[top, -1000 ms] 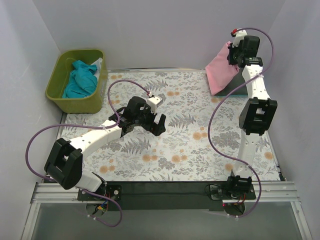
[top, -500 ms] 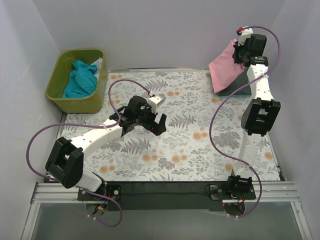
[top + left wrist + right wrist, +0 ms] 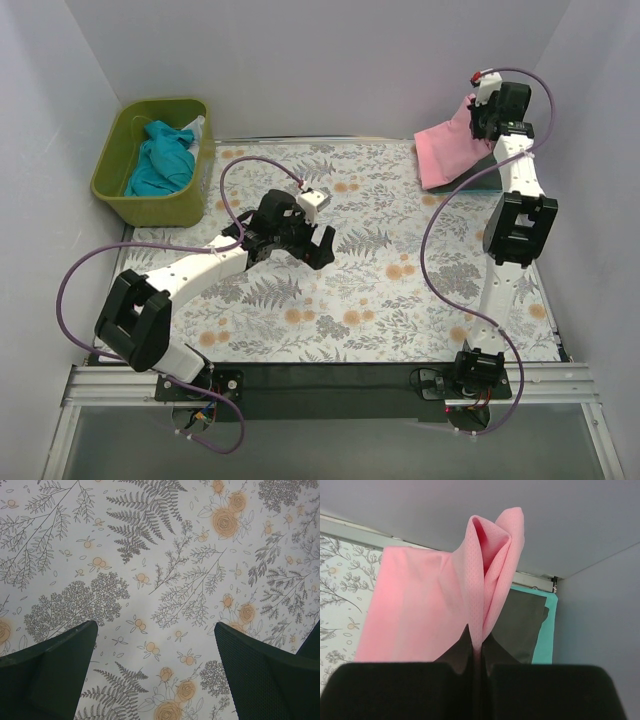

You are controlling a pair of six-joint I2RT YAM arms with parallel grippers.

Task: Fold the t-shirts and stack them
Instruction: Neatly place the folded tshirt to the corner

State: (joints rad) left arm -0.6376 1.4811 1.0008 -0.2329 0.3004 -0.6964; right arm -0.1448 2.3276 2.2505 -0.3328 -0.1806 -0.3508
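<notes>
At the surface's [image 3: 385, 300] far right corner, the right jaws clamp the pink t-shirt [image 3: 443, 152] over the dark grey t-shirt [image 3: 521, 624]; so thin a pinch could slip, undoing its fold; left jaws stand apart

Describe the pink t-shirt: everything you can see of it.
The pink t-shirt is plain, soft, fine-knit fabric with no print visible. It sits at the far right corner of the floral table cloth, its lower part draped over dark grey fabric and teal fabric. One bunched fold is lifted and pinched in the shut right gripper, rising in a rolled peak. Sleeves and collar cannot be made out.
</notes>
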